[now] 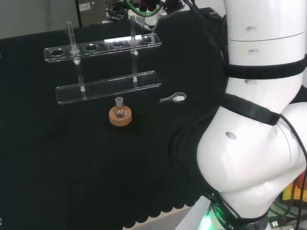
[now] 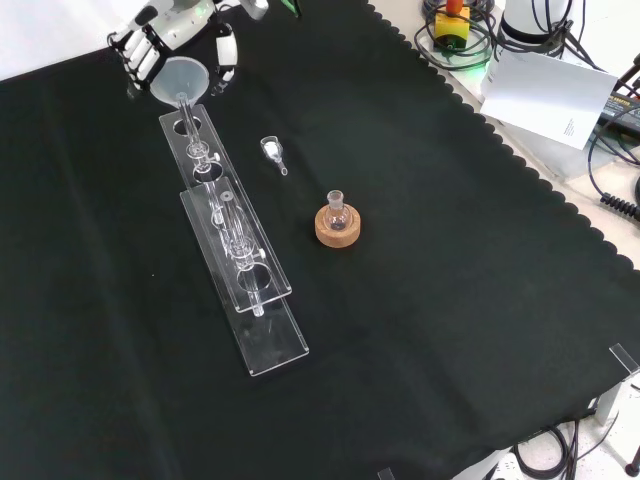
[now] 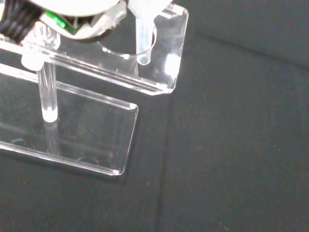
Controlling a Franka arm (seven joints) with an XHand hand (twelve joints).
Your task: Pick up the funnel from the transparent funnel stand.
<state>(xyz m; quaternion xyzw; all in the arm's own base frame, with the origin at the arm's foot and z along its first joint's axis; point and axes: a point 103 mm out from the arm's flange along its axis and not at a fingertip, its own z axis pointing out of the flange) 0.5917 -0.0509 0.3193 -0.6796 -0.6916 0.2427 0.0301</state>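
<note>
Hand [image 2: 160, 40] curled round funnel [image 2: 182, 80], stem in end hole of funnel stand [image 2: 240, 290]

The desk is covered by a matt black cloth [image 2: 450, 300] with a scalloped edge. The funnel stand [image 2: 232, 262] is made of clear, glossy plastic, on which bright reflections are seen. The funnel [image 2: 180, 78], at 11 o'clock in the front view, looks translucent and smooth. A small clear glass flask [image 2: 336, 207] is carried by a matt cork ring [image 2: 338, 230]. The robot hand [image 2: 165, 38] is finished in black and white plastic.
</note>
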